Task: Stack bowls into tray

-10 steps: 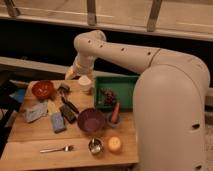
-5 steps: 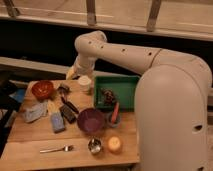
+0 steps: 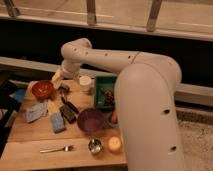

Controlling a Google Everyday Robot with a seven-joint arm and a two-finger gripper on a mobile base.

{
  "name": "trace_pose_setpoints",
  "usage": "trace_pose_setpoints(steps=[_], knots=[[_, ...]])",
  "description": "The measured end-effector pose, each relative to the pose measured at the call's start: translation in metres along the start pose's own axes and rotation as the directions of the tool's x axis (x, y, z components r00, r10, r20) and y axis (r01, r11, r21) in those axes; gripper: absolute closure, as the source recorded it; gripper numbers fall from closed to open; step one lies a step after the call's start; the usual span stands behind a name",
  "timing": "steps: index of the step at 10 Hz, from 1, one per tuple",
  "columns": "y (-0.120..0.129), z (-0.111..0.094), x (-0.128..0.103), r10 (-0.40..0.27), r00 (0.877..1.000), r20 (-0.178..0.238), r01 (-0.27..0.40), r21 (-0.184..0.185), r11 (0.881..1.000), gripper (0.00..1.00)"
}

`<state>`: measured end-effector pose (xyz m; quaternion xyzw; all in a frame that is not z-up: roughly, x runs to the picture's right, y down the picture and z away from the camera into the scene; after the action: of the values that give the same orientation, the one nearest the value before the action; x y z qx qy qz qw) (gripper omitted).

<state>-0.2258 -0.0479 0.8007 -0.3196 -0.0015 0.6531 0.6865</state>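
Gripper: the robot's white two-finger gripper (image 3: pixel 64 90) hangs low over the back left part of the table. It is just beside the orange-red bowl, between that bowl and the cup. Its fingers are spread wide and hold nothing.
Orange-red bowl: the shiny round orange-red bowl (image 3: pixel 42 89) sits at the back left of the light wooden table (image 3: pixel 30 145), well apart from the tray.
Purple bowl: the dark purple round bowl (image 3: pixel 91 120) sits near the middle of the table, just in front of the tray. It is not in the tray.
Tray: the green plastic tray with low sides (image 3: pixel 101 80) is at the back right, partly hidden by the big white arm (image 3: pixel 145 100). Some small dark things lie in it; I cannot tell what they are.
Other things: a white cup (image 3: pixel 85 82) stands between the gripper and the tray. A small shiny metal cup (image 3: pixel 94 145) and a silver fork or spoon (image 3: pixel 57 149) lie at the front.
Step now: I think the robot is reaching for the orange-red bowl. No bowl is in the tray yet, so the job is near its start.
Next move: the gripper should go over the bowl's rim, come down, pinch it, and lift.
Watch out: the white cup is close and could get bumped.
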Motion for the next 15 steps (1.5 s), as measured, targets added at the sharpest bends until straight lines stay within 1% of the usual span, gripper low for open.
trace_pose_setpoints(steps=[1, 2, 5, 6, 8, 10, 12, 13, 14, 15], knots=[[0.012, 0.010, -0.006, -0.009, 1.000, 0.011, 0.009, -0.007, 1.000, 0.20], [0.028, 0.021, -0.009, -0.026, 0.999, 0.019, 0.026, -0.021, 0.999, 0.20], [0.025, 0.021, -0.010, -0.024, 0.999, 0.021, 0.025, -0.018, 1.000, 0.20], [0.028, 0.022, -0.009, -0.028, 0.999, 0.019, 0.028, -0.020, 0.999, 0.20], [0.025, 0.024, -0.009, -0.032, 0.999, 0.031, 0.032, -0.007, 0.999, 0.20], [0.043, 0.043, -0.012, -0.040, 0.999, 0.037, 0.040, 0.005, 0.999, 0.20], [0.055, 0.064, -0.023, -0.043, 0.997, 0.062, 0.040, 0.043, 0.998, 0.20], [0.060, 0.070, -0.025, -0.042, 0.996, 0.075, 0.038, 0.051, 0.998, 0.20], [0.062, 0.076, -0.028, -0.039, 0.995, 0.092, 0.033, 0.068, 0.997, 0.20], [0.065, 0.080, -0.028, -0.040, 0.994, 0.100, 0.032, 0.075, 0.997, 0.20]])
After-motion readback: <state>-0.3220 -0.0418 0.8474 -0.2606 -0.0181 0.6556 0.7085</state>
